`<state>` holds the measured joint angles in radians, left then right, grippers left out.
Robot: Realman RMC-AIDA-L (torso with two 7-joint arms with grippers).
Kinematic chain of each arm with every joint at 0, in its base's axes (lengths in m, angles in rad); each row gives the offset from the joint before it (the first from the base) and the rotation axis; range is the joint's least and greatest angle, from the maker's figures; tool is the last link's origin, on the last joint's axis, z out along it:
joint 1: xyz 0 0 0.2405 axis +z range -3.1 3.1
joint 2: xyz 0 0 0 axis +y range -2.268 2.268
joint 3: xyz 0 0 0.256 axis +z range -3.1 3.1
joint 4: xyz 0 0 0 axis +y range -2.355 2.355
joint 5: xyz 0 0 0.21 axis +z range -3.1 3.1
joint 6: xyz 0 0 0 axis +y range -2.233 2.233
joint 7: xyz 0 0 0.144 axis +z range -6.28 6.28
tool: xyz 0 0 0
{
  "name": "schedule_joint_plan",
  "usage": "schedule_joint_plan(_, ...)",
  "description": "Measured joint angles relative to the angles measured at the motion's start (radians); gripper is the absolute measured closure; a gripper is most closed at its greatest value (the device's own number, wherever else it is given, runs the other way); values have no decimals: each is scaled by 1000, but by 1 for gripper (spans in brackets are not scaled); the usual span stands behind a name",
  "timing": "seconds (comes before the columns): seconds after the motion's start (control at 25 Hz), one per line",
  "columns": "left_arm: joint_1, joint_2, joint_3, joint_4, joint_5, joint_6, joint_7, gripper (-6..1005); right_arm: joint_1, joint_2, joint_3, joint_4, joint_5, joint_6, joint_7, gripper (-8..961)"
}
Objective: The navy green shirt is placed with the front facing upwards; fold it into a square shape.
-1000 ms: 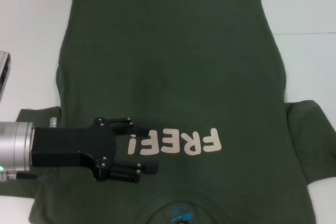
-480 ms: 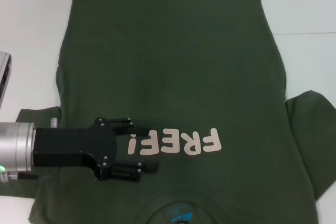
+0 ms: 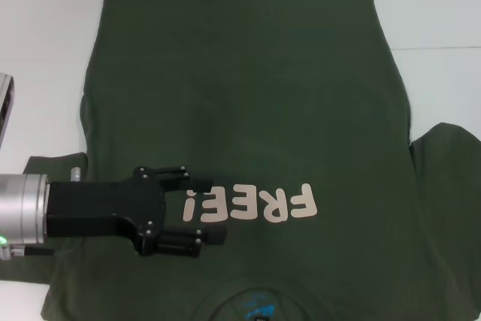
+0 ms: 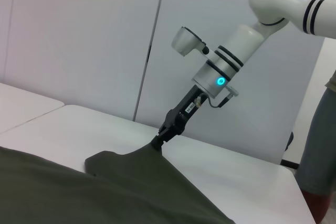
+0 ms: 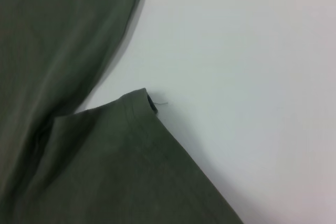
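While the big dark olive-green cotton T-shirt (image 3: pixel 248 110) lies front-up on the white table (image 3: pixel 45 35), my two tools work its sleeves.

Taking the pale "FREE!" lettering (image 3: pixel 252 204) as my landmark: my left tool (image 3: pixel 201 212), black and boxy, hovers well above the cloth just beside the "!" end of the word, its fingers (image 3: pixel 192 178) spread apart with nothing between them. I judge it is there either to pin the chest flat or to wait its turn at the near sleeve. My right tool (image 4: pixel 159 139) is well beyond the "F" end, out at the far sleeve (image 3: pixel 447 186); in the left wrist view it looks pinched together on the sleeve's edge, which rises to a peak under it. That grip, I reckon, is for drawing the sleeve out away from the lettering to spread it.
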<state>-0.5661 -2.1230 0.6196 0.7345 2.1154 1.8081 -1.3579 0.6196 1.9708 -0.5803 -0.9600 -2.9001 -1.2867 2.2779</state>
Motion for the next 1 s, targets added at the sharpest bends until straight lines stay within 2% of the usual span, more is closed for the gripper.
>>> schedule_joint_plan(0.4,-4,0,0,0,0,-8,-5,180,-29,-5,4,-72,-30,-100,11,954)
schedule_joint_plan(0.64,-6,0,-2,0,0,-8,-7,181,-50,-11,8,-92,-30,-103,16,954)
schedule_joint_plan(1.0,-11,1,-3,0,0,-10,-9,183,-11,0,3,-102,-21,-129,10,953)
